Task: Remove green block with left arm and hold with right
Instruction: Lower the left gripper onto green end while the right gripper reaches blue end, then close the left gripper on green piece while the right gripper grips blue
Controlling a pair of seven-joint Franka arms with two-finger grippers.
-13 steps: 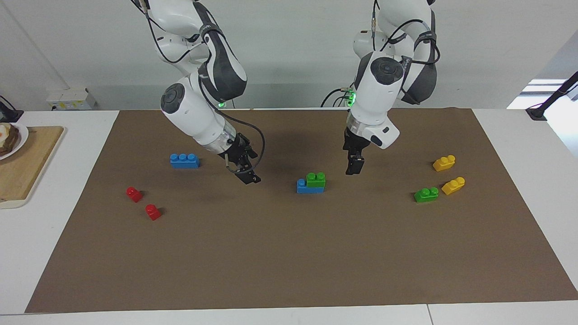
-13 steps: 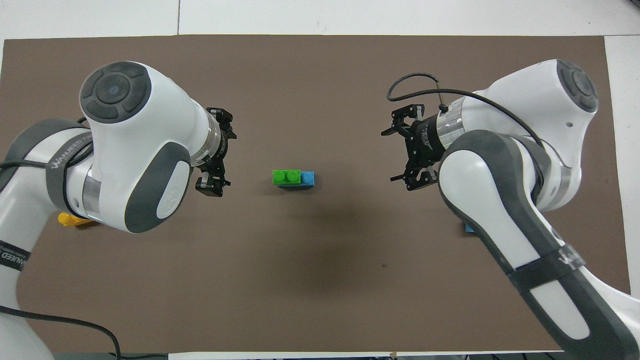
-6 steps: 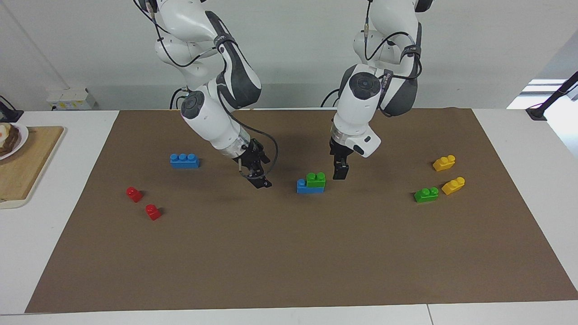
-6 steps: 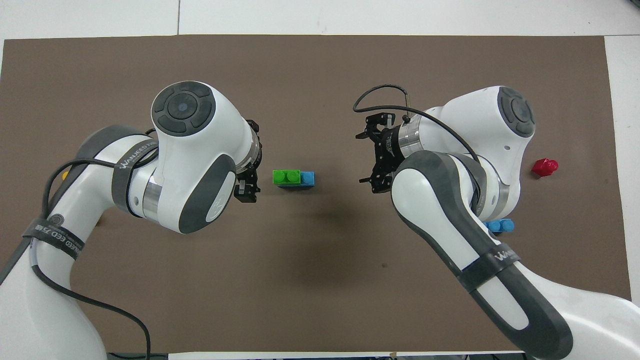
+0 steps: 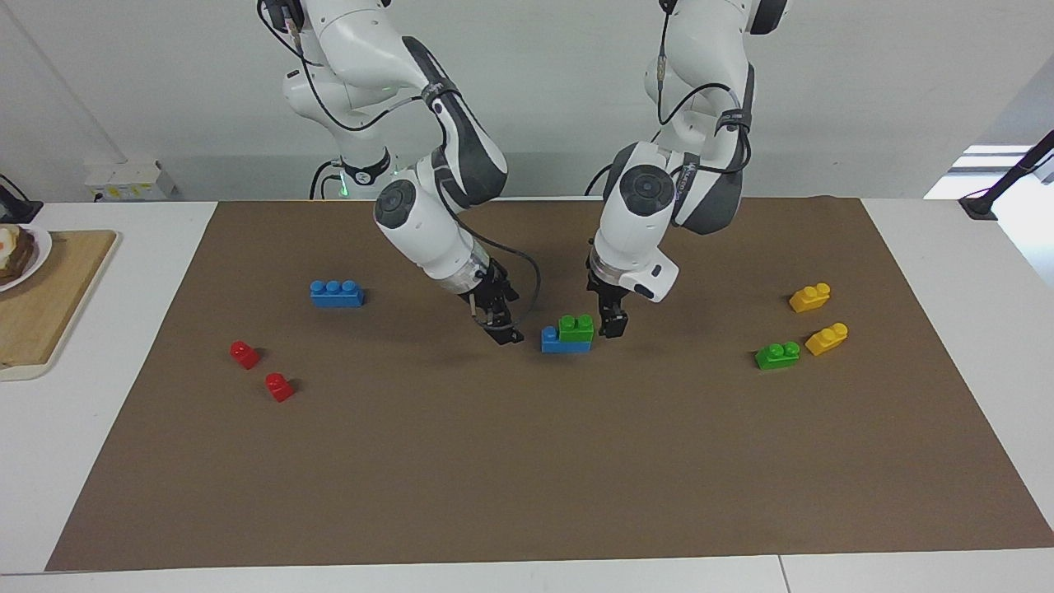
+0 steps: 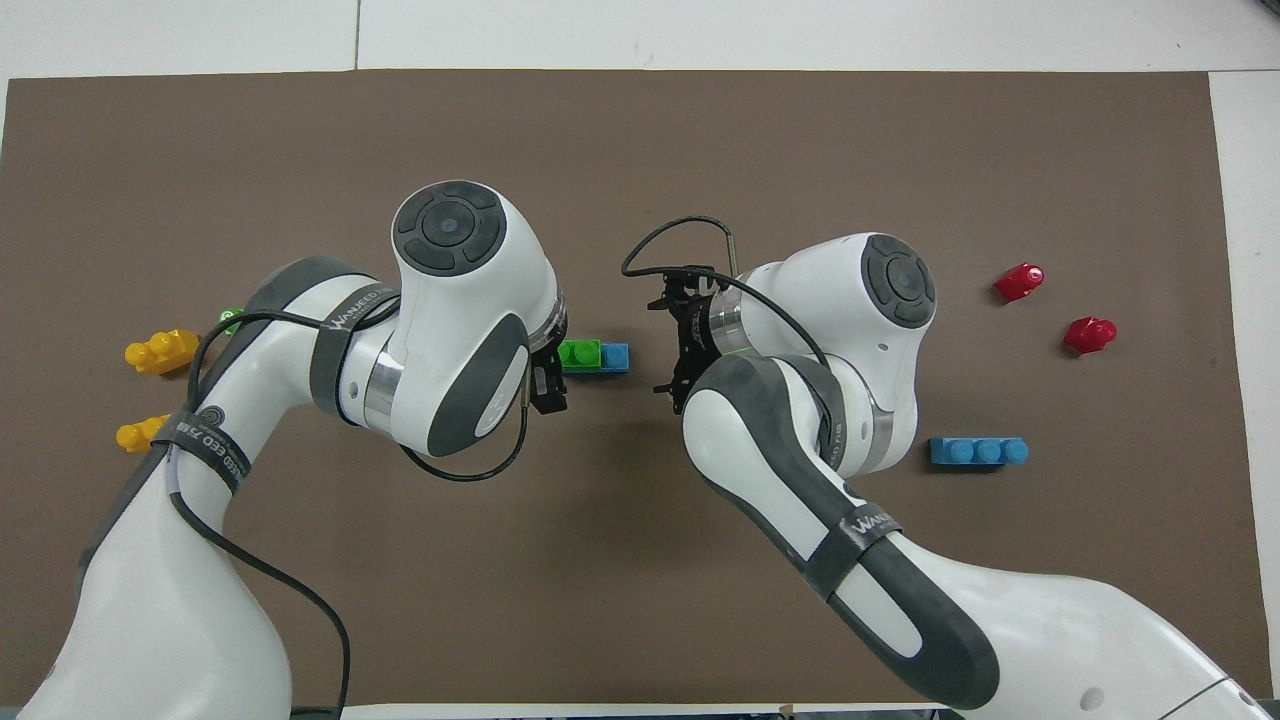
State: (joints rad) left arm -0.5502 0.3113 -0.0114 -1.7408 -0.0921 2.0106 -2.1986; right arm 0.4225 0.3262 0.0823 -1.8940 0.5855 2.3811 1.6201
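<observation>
The green block (image 5: pixel 576 327), a glossy two-stud brick, sits on a blue brick (image 5: pixel 565 343) mid-desk (image 5: pixel 527 461). The left tool (image 5: pixel 613 328) is just beside it, the right tool (image 5: pixel 504 331) near the blue end; both are spread apart. In the overhead view the left arm partly hides the block.

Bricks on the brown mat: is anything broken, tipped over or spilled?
Nothing stands out. The green block sits squarely on a blue brick, and the loose bricks lie whole on the mat. The left gripper and right gripper flank that stack, both open and empty.
</observation>
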